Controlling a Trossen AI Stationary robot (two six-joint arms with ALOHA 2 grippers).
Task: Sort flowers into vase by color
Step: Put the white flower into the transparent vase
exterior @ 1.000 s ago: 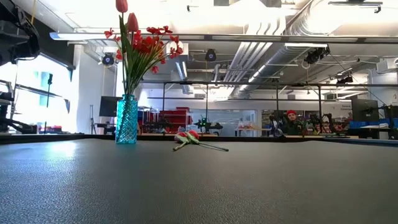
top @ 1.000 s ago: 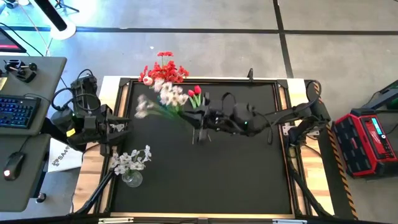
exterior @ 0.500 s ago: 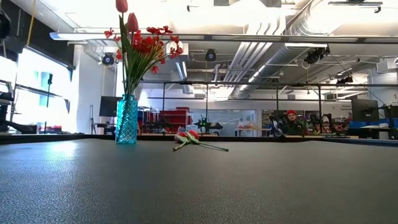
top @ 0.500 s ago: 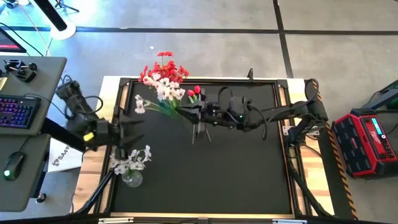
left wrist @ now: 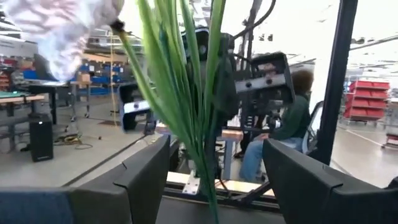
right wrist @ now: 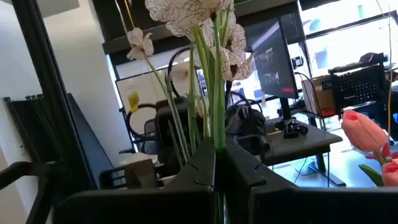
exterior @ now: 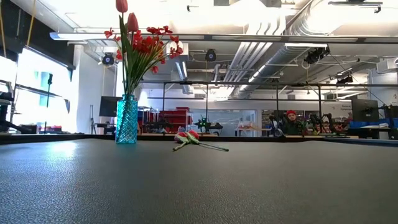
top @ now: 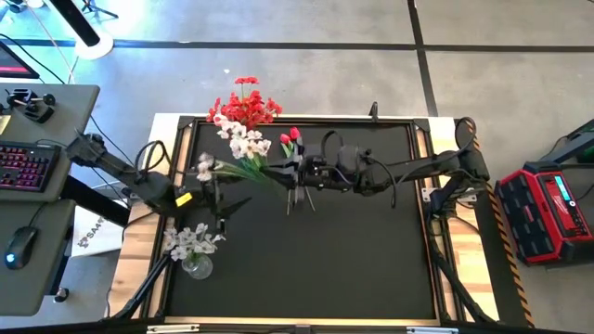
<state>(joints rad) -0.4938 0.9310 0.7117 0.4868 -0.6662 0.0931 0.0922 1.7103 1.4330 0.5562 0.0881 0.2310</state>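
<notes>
My right gripper (top: 290, 173) is shut on a white blossom spray (top: 239, 147) over the far middle of the table. The spray's green stems (left wrist: 186, 106) show between the open fingers of my left gripper (top: 237, 199), which is beside the spray on its near-left side. I see no touch. Red flowers (top: 244, 104) stand in a blue vase (exterior: 126, 119) at the far edge. Red and pink tulip buds (top: 292, 139) lie on the mat near it. More white flowers (top: 193, 239) stand in a clear vase (top: 197, 267) at the near left. Neither gripper shows in the low view. My right gripper pinches the spray's bundle of several green stems (right wrist: 215, 144) between its two fingers, toward the cut end. The fingers come level from the table's right. The stems stick out ahead of them toward the left, and the blossoms (right wrist: 198, 11) are lifted clear of the table.
A raised black frame (top: 176, 148) borders the dark mat. A desk with keyboard (top: 23, 167) stands off the left edge, and a red case (top: 552, 209) sits off the right. The mat's near half (top: 316, 260) is bare except for the clear vase of white flowers at its left. A seated person (exterior: 291, 122) is in the room beyond.
My left arm has swung from the table's left edge in over the mat, toward the right and the held spray, with its fingers open. My right gripper has stayed shut on the stems and has shifted slightly left with the spray.
</notes>
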